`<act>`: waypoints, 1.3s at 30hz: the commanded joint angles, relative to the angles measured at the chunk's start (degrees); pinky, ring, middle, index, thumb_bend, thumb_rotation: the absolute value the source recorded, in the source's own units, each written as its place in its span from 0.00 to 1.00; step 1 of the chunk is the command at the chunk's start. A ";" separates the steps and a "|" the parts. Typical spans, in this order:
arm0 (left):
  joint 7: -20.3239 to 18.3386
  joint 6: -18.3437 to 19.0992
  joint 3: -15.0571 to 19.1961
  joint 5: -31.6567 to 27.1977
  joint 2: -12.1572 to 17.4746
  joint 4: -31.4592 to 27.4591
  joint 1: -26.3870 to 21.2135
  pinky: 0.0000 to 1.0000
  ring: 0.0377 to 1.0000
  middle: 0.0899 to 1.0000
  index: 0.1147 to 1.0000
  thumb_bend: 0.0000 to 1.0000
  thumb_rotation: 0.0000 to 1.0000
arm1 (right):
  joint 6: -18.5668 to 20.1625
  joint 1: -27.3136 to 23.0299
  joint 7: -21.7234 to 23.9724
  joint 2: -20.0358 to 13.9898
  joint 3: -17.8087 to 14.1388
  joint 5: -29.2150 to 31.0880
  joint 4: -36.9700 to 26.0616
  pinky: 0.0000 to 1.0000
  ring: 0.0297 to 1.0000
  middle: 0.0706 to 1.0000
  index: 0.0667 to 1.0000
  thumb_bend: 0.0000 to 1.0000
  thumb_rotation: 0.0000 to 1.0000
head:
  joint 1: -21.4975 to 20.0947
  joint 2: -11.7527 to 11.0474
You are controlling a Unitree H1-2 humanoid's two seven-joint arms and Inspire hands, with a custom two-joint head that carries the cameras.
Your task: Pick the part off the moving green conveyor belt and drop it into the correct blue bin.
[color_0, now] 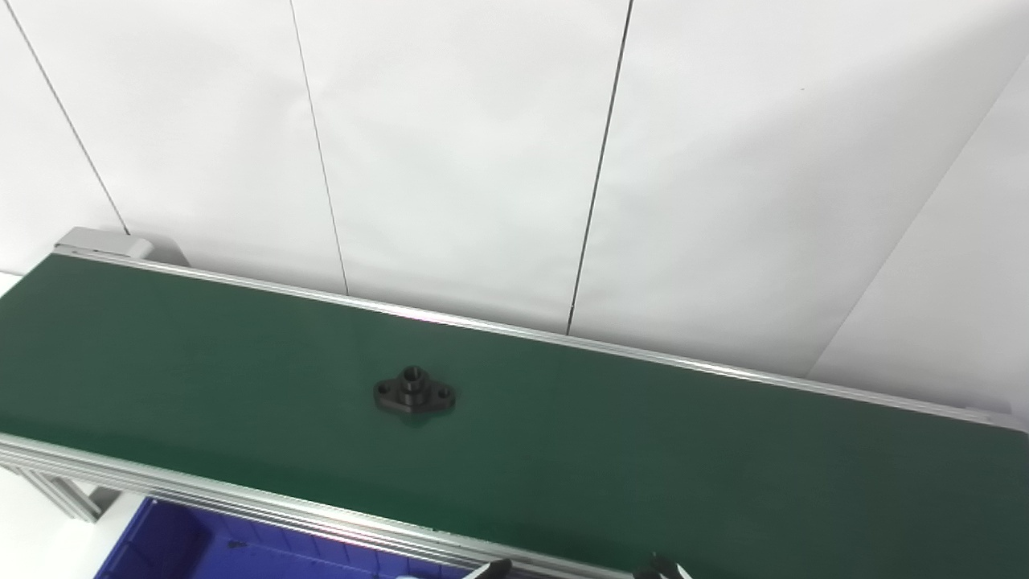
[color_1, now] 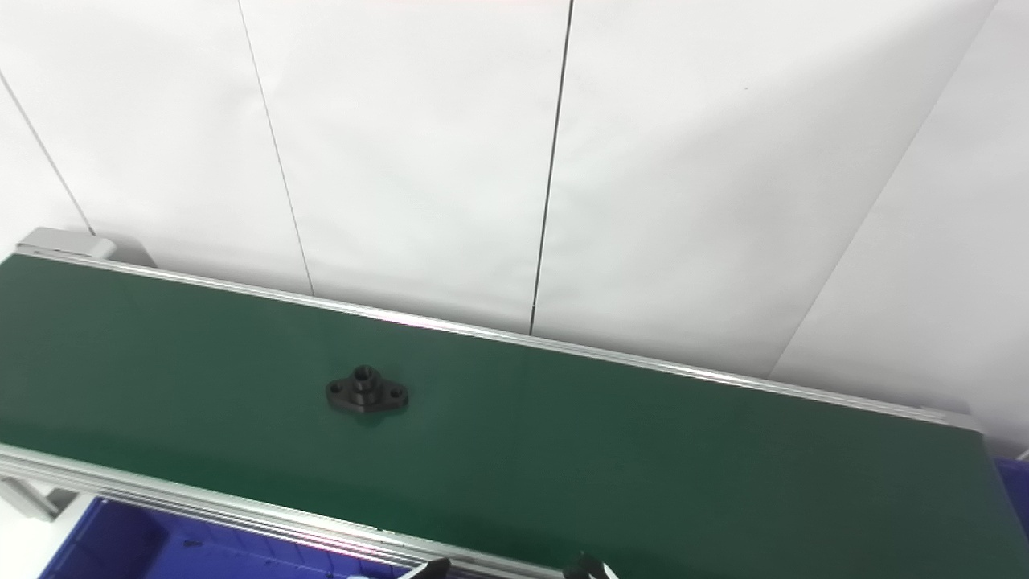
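Note:
A black flanged part [color_0: 414, 394] with a raised centre hub and two bolt holes lies flat on the green conveyor belt [color_0: 643, 450], left of the belt's middle; it also shows in the right eye view [color_1: 366, 395]. Two black-and-white fingertips [color_0: 492, 568] [color_0: 664, 568] poke up at the bottom edge, just right of the middle and set apart from each other. They are well short of the part and touch nothing. The rest of each hand is out of frame, so their state is unclear. The fingertips belong to two different hands, left and right.
A blue bin [color_0: 185, 547] sits below the belt's near aluminium rail [color_0: 241, 503] at the bottom left. A corner of another blue bin [color_1: 1014, 470] shows past the belt's right end. White wall panels stand behind the belt.

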 commanded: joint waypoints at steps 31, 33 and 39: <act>-1.82 0.84 0.41 -1.64 1.03 -1.33 -1.12 0.88 0.92 0.92 0.91 0.72 0.74 | 13.10 -31.05 1.69 -0.23 -7.26 -30.63 3.11 0.62 0.76 0.85 0.90 0.93 0.60 | -1.30 1.46; -1.77 0.77 0.30 -1.39 1.11 -1.37 -1.15 0.88 0.92 0.91 0.91 0.70 0.74 | 15.01 -32.92 2.98 -0.44 -6.50 -31.99 3.85 0.64 0.76 0.84 0.91 0.94 0.57 | -1.26 1.45; -1.56 1.16 0.18 -1.31 0.79 -1.61 -0.92 0.88 0.91 0.90 0.91 0.71 0.73 | 19.34 -37.93 5.79 -0.74 -4.31 -34.80 6.93 0.63 0.76 0.83 0.91 0.95 0.53 | -1.04 1.57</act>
